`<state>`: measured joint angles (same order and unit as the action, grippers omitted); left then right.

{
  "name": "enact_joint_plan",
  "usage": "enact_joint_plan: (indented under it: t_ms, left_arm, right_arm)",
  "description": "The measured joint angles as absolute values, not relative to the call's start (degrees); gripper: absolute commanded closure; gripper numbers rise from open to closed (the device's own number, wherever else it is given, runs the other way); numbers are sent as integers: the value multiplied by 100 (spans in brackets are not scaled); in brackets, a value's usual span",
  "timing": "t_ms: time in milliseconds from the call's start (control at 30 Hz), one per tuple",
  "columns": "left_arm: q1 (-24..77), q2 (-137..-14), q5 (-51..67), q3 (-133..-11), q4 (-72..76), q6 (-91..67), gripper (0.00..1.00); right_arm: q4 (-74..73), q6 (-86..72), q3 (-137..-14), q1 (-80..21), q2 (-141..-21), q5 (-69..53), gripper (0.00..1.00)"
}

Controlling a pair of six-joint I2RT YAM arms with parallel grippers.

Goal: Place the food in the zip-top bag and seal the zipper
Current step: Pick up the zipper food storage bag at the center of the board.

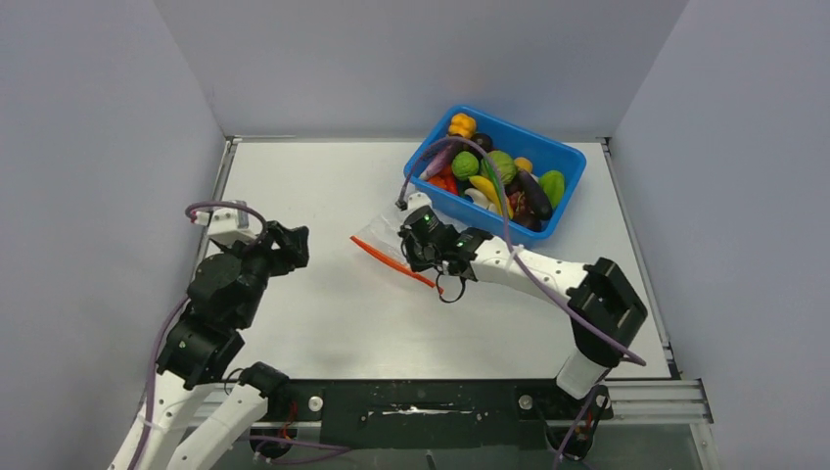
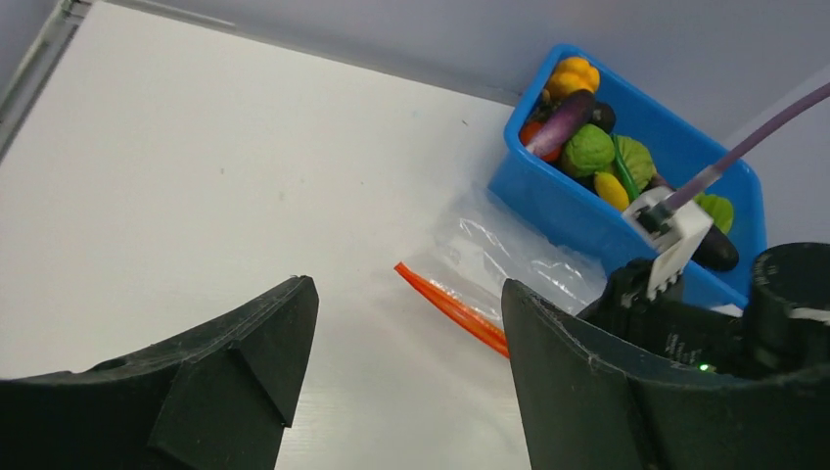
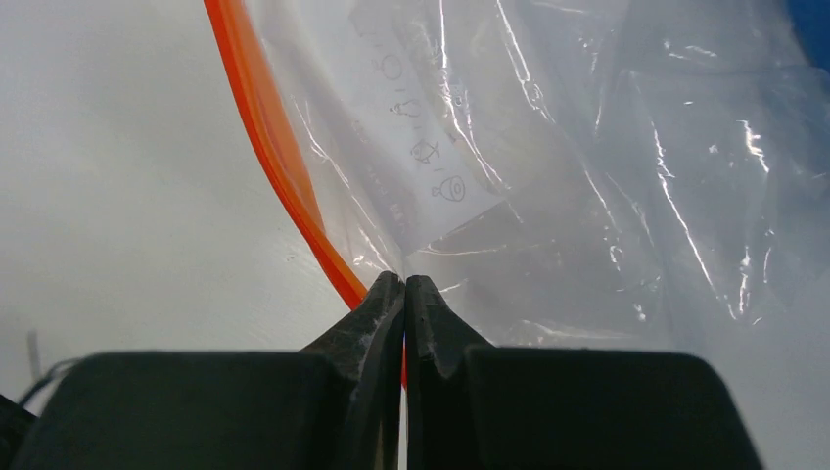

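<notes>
The clear zip-top bag [image 1: 377, 235] lies flat on the table just in front of the blue bin. Its red-orange zipper [image 1: 393, 260] runs along the near-left edge and also shows in the left wrist view [image 2: 445, 304]. My right gripper [image 3: 404, 284] is shut, pinching the bag [image 3: 548, 147] at the zipper [image 3: 269, 127]. The orange strip shows between the closed fingers. The food [image 1: 499, 176], several toy fruits and vegetables, sits in the bin, and the bag looks empty. My left gripper [image 2: 406, 323] is open and empty, held left of the bag [image 2: 509, 250] and facing it.
The blue bin [image 1: 563, 157] stands at the back right, close behind the bag, and shows in the left wrist view [image 2: 577, 211]. A purple cable arcs over the bin from the right wrist. Grey walls enclose the white table [image 1: 323, 176] on three sides.
</notes>
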<state>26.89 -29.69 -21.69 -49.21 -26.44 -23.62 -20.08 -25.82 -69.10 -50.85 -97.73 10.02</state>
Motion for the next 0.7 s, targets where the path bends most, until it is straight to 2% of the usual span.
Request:
enact_joint_plan:
  t_ms: [133, 267, 367, 700]
  left_arm:
    - [2689, -3409, -1734, -4836, -2593, -2668, 34]
    - [2689, -3734, -1127, -4711, -2456, -2919, 42]
    - [2689, -3933, -602, -4685, -2294, -3092, 43]
    - [2689, -3664, 978, -3830, -401, -4515, 52]
  right_arm:
    - [-1872, -2733, -6737, -4923, -9100, 891, 100]
    - [-1684, -2912, -6617, -4897, -8567, 768, 100]
    - [-1476, -3116, -6425, -4860, -8152, 676, 100]
    - [-143, -3889, -5297, -4744, -6641, 370, 100]
